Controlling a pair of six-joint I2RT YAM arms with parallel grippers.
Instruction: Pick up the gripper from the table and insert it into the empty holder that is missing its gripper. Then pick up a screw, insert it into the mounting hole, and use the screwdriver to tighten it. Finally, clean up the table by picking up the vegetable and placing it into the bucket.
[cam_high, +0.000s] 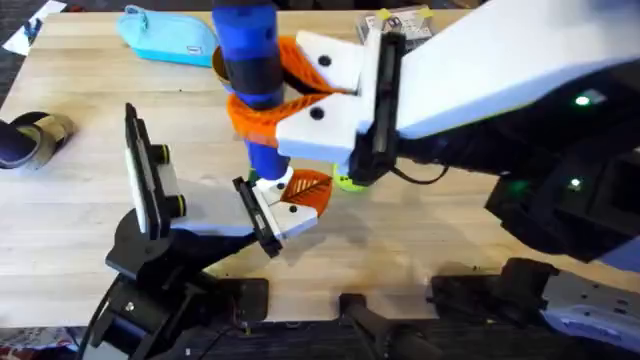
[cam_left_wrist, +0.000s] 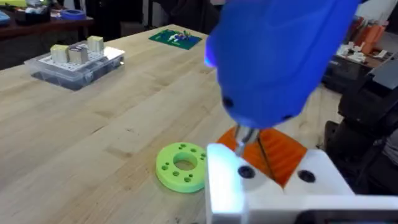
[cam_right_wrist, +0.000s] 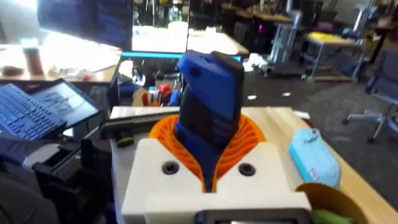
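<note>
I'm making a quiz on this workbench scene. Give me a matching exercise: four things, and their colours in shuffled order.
Things:
1. screwdriver
2. ring
3. pouch
4. ribbed pads of the right pincer

Colours:
A. lime green
B. orange
C. bright blue
D. light blue

Pairs: 1-C, 2-A, 3-D, 4-B

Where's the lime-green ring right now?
In the left wrist view the lime-green ring lies flat on the table, just beside the left pincer's white and orange fingers.
</note>
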